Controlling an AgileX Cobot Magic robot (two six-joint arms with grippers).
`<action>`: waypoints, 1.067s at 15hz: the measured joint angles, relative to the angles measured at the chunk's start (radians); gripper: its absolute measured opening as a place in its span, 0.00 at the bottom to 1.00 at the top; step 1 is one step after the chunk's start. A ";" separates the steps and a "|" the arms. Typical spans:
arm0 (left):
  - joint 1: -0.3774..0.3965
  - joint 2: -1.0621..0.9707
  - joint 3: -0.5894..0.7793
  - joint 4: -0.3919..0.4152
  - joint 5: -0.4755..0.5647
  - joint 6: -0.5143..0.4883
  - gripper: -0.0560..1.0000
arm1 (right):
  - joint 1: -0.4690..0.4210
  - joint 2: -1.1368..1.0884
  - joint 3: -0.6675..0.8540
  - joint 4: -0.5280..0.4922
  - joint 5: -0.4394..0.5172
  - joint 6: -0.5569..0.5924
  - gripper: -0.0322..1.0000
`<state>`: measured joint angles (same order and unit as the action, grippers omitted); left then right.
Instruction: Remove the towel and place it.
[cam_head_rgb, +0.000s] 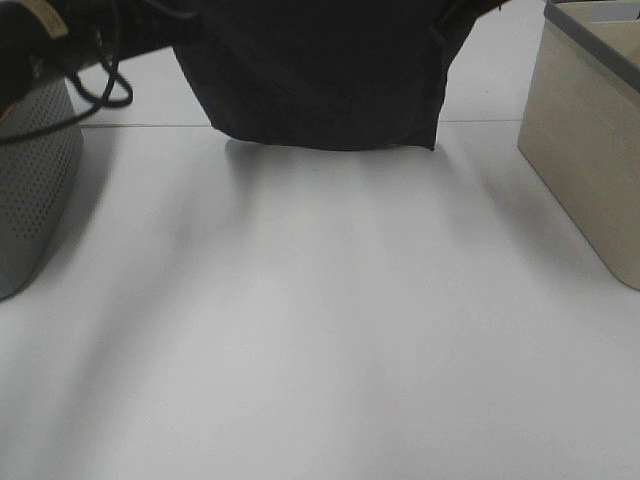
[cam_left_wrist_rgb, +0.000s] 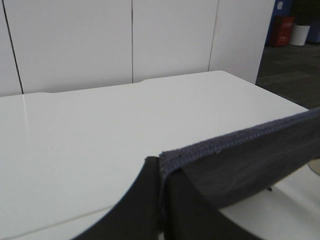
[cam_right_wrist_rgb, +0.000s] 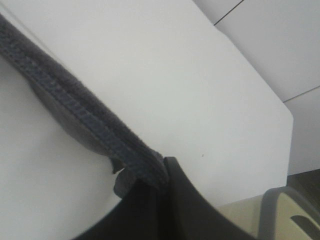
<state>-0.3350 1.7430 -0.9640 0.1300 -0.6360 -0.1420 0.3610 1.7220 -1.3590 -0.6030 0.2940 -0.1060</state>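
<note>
The white surface (cam_head_rgb: 320, 330) lies bare across the lower frame, with a grey perforated basket (cam_head_rgb: 35, 170) at mid-left and a beige basket (cam_head_rgb: 585, 150) at right. At top centre the towel (cam_head_rgb: 320, 70) hangs above it, its hem clamped in the left end effector (cam_left_wrist_rgb: 160, 172) and the right end effector (cam_right_wrist_rgb: 161, 180). Both bites look shallow, though the wrist views are cramped, so a corner could slip; the drooping edge might snag a basket rim.

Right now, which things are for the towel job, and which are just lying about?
For the job:
towel
left claw, pinching a towel edge
right claw, pinching a towel edge

Just lying about:
grey holey basket
beige basket
</note>
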 joint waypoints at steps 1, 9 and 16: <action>-0.002 -0.027 0.085 0.005 -0.036 -0.003 0.05 | 0.000 -0.045 0.112 -0.001 -0.065 0.000 0.05; -0.002 -0.121 0.471 0.191 -0.084 -0.153 0.05 | 0.024 -0.150 0.712 0.066 -0.407 0.000 0.05; 0.002 -0.124 0.535 0.252 -0.043 -0.190 0.17 | 0.033 0.026 0.800 0.060 -0.516 0.000 0.07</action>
<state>-0.3330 1.6190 -0.4290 0.3820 -0.6790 -0.3320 0.3940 1.7480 -0.5590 -0.5430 -0.2220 -0.1060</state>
